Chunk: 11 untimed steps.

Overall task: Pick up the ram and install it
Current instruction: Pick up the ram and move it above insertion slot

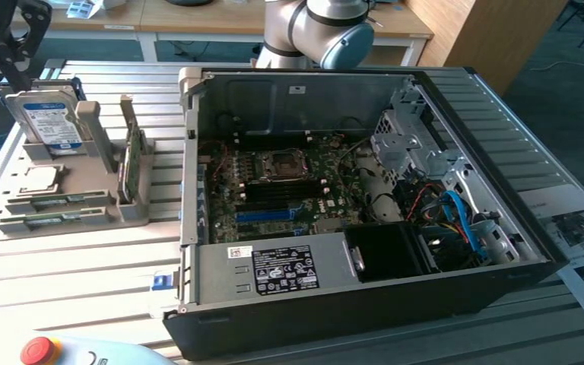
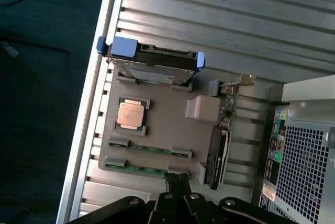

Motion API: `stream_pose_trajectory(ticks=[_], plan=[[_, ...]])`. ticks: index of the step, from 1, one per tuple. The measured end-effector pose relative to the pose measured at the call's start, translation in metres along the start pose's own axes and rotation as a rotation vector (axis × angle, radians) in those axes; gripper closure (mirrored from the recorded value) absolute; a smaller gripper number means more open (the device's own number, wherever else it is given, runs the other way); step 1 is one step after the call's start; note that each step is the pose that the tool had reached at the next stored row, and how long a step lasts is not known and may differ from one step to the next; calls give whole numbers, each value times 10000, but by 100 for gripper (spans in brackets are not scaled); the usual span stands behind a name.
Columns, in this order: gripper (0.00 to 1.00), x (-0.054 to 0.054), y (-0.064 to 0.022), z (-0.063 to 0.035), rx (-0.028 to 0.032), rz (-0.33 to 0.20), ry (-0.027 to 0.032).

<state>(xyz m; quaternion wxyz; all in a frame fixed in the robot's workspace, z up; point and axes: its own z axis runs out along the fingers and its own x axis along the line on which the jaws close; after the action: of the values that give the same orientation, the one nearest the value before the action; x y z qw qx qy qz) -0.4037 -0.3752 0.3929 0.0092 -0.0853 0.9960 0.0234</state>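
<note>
slatted table [image 1: 69,266] w/ parts tray [image 2: 162,130], open pc case [image 1: 373,319].

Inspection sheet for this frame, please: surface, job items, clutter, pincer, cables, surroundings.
Surface: slatted metal table carries a grey holder and an open computer case.
Job's things: ram and a second stick stand on edge in the holder; motherboard exposed.
Clutter: hard drive, circuit card, processor in the holder.
Pincer: pincer shut, nothing held, high over the holder.
Cables: blue cable inside the case.
Surroundings: wooden desk, printed sheets, red stop button.
</note>
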Motion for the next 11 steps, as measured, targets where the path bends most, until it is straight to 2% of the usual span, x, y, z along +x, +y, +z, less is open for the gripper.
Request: stream_pose_trajectory(ticks=[11], plan=[[90,0,0,0,-14,-656,30]])
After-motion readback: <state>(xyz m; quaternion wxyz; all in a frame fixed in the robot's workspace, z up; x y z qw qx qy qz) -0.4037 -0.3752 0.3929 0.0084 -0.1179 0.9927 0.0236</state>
